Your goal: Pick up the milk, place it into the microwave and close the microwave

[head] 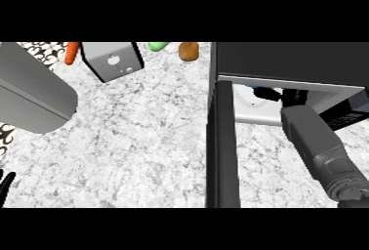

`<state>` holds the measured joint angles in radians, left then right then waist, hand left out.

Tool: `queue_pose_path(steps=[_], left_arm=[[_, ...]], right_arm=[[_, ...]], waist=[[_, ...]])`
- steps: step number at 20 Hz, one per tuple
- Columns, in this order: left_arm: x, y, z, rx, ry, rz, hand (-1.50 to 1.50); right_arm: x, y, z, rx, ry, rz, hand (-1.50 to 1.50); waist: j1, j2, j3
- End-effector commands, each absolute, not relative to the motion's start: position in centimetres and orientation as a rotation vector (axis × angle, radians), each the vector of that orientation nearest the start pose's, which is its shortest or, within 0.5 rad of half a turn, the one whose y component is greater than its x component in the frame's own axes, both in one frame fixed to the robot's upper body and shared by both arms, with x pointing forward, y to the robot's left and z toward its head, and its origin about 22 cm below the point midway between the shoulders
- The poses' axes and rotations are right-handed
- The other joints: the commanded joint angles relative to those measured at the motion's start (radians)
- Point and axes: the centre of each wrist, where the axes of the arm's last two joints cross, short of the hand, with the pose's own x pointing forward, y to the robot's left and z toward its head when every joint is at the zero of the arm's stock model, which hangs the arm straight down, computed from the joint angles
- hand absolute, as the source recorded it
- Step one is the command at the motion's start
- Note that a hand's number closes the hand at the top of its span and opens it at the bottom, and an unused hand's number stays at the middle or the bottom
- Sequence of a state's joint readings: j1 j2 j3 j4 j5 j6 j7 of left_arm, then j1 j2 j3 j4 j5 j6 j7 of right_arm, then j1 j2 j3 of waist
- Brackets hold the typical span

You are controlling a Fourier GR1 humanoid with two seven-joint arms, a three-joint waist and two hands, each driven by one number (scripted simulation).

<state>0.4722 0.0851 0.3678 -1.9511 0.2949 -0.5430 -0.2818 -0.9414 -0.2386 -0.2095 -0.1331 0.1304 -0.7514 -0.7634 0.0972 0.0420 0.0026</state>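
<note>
Your right hand (282, 94) is inside the black box-shaped microwave (288, 61), whose dark door (220, 146) stands swung open toward you. Just left of that hand, only a small blue-and-white sliver of the milk carton (254, 89) shows, inside the cavity above the pale round turntable (249, 101). You cannot tell which way its long axis runs, nor whether the hand is grasping it. Your left hand (6, 185) rests with straight fingers at the lower left edge. A grey box with a white mark (112, 61) stands well apart on the speckled white counter (144, 146).
</note>
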Motion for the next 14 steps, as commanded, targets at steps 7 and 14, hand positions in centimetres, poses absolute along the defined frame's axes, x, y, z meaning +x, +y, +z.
queue_pose_path(steps=[7, 14], left_arm=[[11.2, 35.3, 3.1, -0.067, -1.876, -0.033, -1.5], [12.6, 35.1, 2.5, -0.067, -1.863, -0.035, -1.5]], right_arm=[[40.2, -27.1, -2.1, -1.05, -1.73, 0.22, 1.5], [40.2, -26.0, -2.4, -1.09, -1.73, 0.275, -1.5]], waist=[[0.017, 0.013, 0.003], [0.019, 0.018, 0.004]])
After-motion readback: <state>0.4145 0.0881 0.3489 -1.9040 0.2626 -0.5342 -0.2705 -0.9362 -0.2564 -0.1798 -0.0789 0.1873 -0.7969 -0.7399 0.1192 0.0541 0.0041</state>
